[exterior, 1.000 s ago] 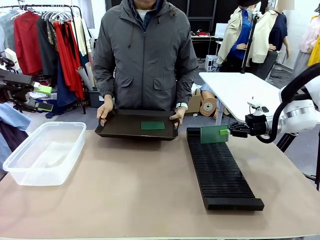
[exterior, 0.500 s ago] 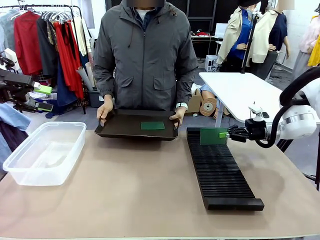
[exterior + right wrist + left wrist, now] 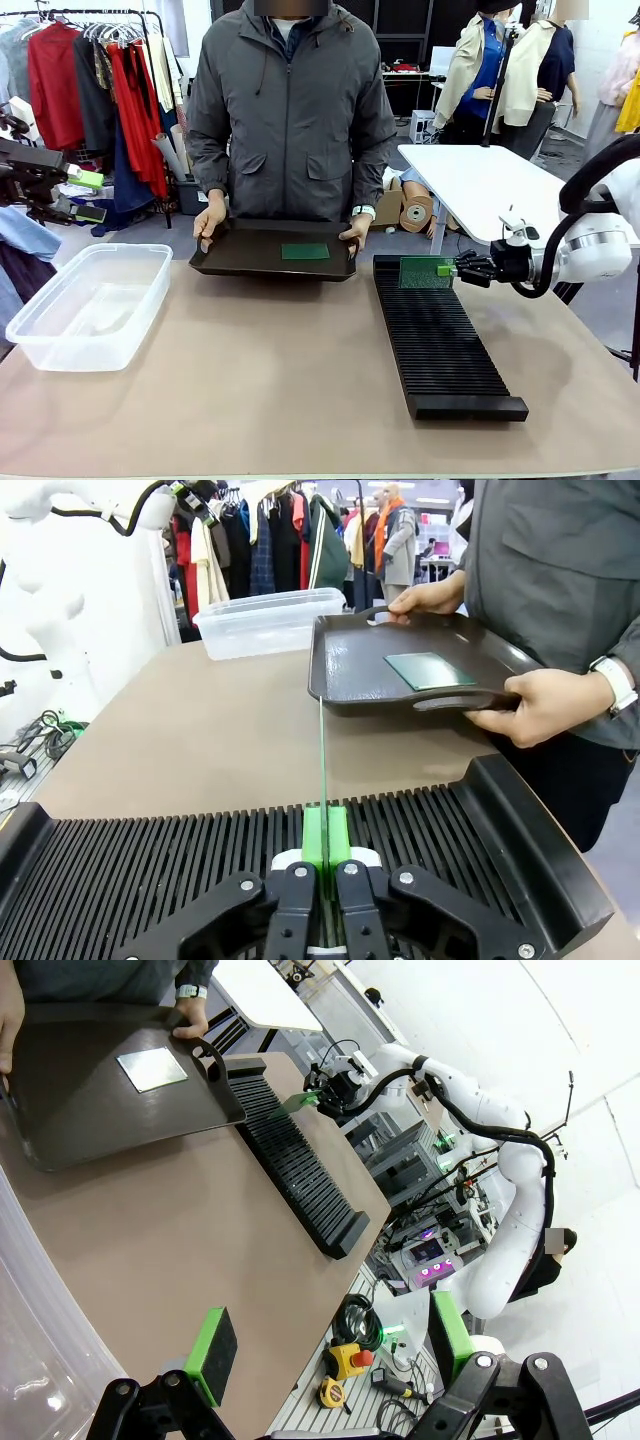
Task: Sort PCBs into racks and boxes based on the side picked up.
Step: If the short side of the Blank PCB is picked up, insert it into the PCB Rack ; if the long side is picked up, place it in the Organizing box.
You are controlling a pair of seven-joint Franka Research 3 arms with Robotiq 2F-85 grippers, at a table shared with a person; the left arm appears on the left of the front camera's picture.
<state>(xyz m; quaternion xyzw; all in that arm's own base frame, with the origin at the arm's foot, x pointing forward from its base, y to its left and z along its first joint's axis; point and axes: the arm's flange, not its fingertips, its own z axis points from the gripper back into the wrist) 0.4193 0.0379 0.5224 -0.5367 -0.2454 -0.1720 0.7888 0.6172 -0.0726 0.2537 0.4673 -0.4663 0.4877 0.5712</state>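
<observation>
A tan surface (image 3: pixel 260 390) stands before a clothes rail (image 3: pixel 90 14). The right pincer (image 3: pixel 447 268) is clenched on a green PCB (image 3: pixel 422 272), held upright over the far end of the black slotted rack (image 3: pixel 445 350), its lower edge at the slots. The left pincer (image 3: pixel 330 1345) hovers released, up left of the clear tub (image 3: pixel 95 249). A second PCB (image 3: pixel 305 251) lies in the black tray (image 3: pixel 240 262), which a person (image 3: pixel 290 120) holds by both ends.
</observation>
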